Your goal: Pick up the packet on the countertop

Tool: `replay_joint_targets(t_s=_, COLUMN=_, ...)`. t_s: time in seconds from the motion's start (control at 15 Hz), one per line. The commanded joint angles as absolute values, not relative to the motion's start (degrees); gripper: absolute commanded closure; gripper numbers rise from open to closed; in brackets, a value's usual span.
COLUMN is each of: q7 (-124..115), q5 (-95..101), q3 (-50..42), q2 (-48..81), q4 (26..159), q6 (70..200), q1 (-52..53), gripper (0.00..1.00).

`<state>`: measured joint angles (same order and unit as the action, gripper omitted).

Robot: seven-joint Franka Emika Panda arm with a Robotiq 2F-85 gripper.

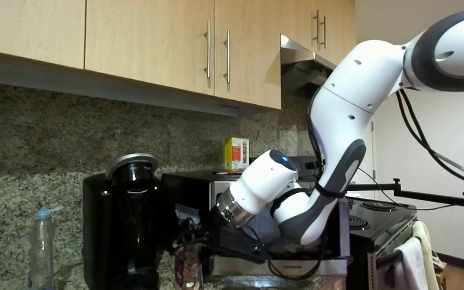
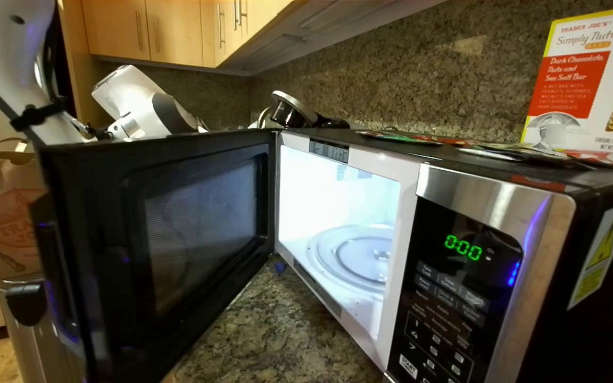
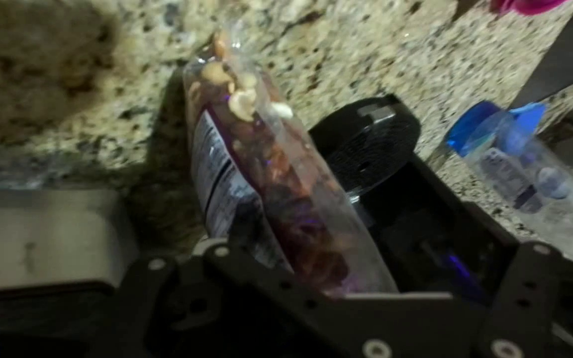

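The packet [image 3: 266, 164], a pouch with clear film, dark purple print and nuts inside, stands on the speckled granite countertop [image 3: 366, 44] and leans across the wrist view. In an exterior view, the packet [image 1: 189, 269] shows below my gripper [image 1: 185, 238], with its clear top rising behind the fingers. My gripper [image 3: 381, 256] is open, its fingers spread wide around the packet's upper part. The packet sits nearer the left finger in the wrist view; whether they touch I cannot tell. The microwave door hides the gripper and packet in an exterior view [image 2: 195, 229].
A black coffee maker [image 1: 131, 225] stands close beside the packet, its round drip tray [image 3: 366, 144] just right of it in the wrist view. Beyond it is a clear plastic bottle [image 3: 530, 174]. The microwave [image 2: 498, 213] has its door swung out near the arm. A yellow-white box [image 1: 237, 154] stands on top.
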<state>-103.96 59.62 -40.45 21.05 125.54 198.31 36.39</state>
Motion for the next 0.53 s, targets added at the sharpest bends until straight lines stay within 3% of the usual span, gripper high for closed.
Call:
replay_joint_targets(t_s=0.0, q7=-93.0, q5=51.7, q3=-27.3, q2=19.0, q4=124.9, q6=196.3, q1=28.5, gripper=0.0)
replay_joint_targets(t_s=0.07, q7=-101.5, q5=58.0, q3=-32.5, q2=22.4, q4=121.8, q6=199.1, q1=32.6, gripper=0.0)
replay_joint_targets(t_s=0.47, q7=-100.7, q5=56.4, q3=-29.8, q2=24.1, q4=120.9, q6=195.4, q1=31.1, gripper=0.0)
